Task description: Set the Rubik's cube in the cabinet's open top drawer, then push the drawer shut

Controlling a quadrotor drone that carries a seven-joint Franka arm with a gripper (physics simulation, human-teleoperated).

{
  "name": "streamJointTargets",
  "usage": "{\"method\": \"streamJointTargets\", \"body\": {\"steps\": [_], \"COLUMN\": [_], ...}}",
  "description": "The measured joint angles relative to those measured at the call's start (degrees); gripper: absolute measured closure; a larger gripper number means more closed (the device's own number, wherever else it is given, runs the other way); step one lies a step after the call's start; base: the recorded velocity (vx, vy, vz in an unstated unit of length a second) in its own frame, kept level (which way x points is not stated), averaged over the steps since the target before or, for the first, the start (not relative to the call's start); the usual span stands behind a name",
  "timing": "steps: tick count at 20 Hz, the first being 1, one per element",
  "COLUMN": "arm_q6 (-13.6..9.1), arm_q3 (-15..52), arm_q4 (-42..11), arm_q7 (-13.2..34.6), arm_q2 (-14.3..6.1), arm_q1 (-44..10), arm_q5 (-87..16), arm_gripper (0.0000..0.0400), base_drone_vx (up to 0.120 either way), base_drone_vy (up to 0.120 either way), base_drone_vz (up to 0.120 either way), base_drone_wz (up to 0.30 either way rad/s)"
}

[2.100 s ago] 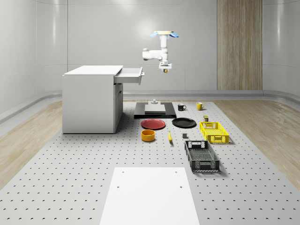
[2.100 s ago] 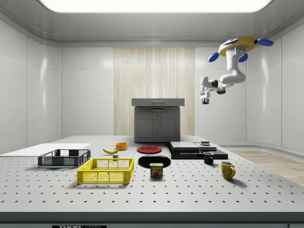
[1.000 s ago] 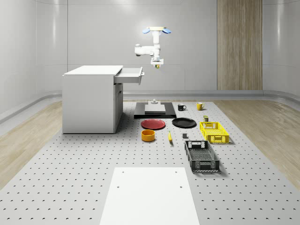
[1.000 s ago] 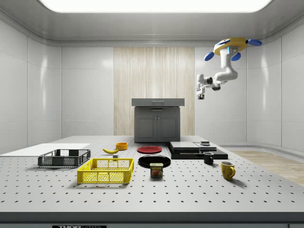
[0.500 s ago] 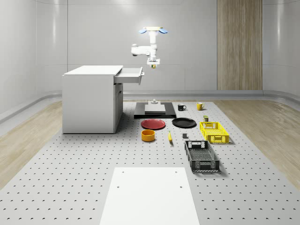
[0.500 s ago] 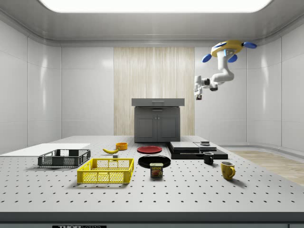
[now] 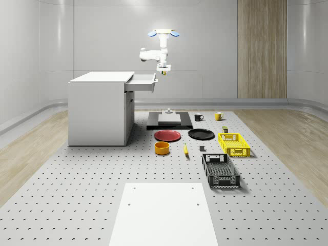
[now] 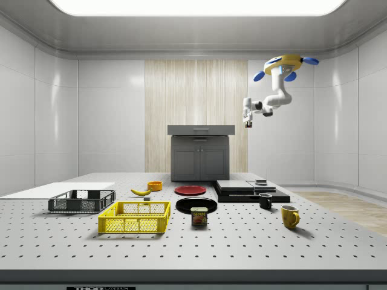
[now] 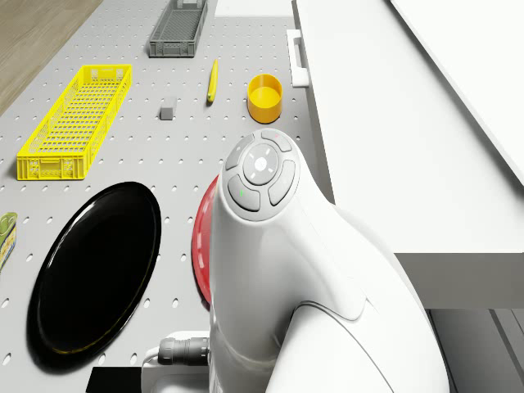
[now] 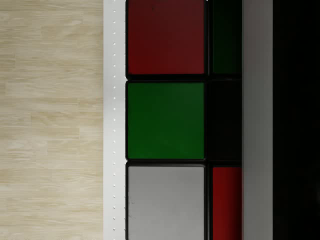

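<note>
Grey panelled walls (image 7: pixel 102 41); wood-slat panel (image 7: pixel 261 48); bright ceiling light (image 8: pixel 196 6); wooden floor (image 7: pixel 292 138).

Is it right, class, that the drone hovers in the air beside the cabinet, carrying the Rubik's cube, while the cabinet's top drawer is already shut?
Not quite. In the whole-scene view the top drawer stands pulled out of the cabinet, open, not shut. The rest holds: the drone hovers in the air beside the cabinet, and the wrist view shows the Rubik's cube close against the camera, carried at the gripper.

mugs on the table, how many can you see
2: a black mug and a yellow mug, side by side near the table's far edge, right of the black slab in the whole-scene view. Others may be hidden.
</note>
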Motion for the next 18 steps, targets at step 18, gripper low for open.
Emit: {"method": "streamJointTargets", "body": {"steps": [18], "arm_q6": [0.3], "arm_q3": [0.0], "arm_q4": [0.0], "arm_q7": [0.0], "arm_q2": [-0.4], "arm_q1": [-0.1], "arm_q5": [0.1], "arm_gripper": [0.0075], "base_drone_vx": [0.0], "base_drone_vy": [-0.118], "base_drone_vz": [0.0], "base_drone_wz": [0.0]}}
